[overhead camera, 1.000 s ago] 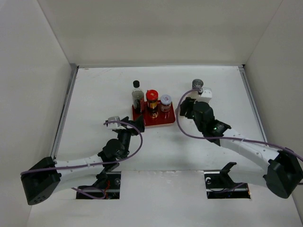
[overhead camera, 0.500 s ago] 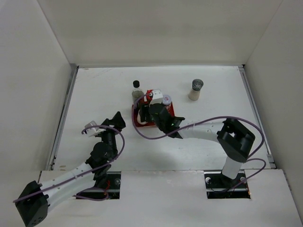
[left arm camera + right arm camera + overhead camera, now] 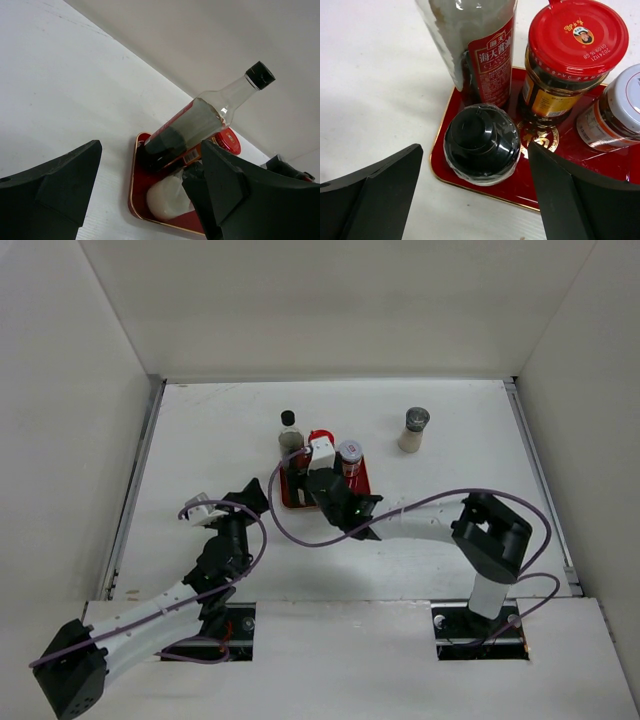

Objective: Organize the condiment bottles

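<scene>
— While the right hand hangs spread wide over the red tray, is it gripping anything?

— nope, its fingers sit clear either side of the dark-topped shaker in the tray's corner. And the left hand is open and empty too, short of the tray's left edge, bare surface around it. Tray also holds the tall dark bottle, red-capped jar and pale-lidded jar. One grey-topped shaker stands alone far right, well apart.
</scene>
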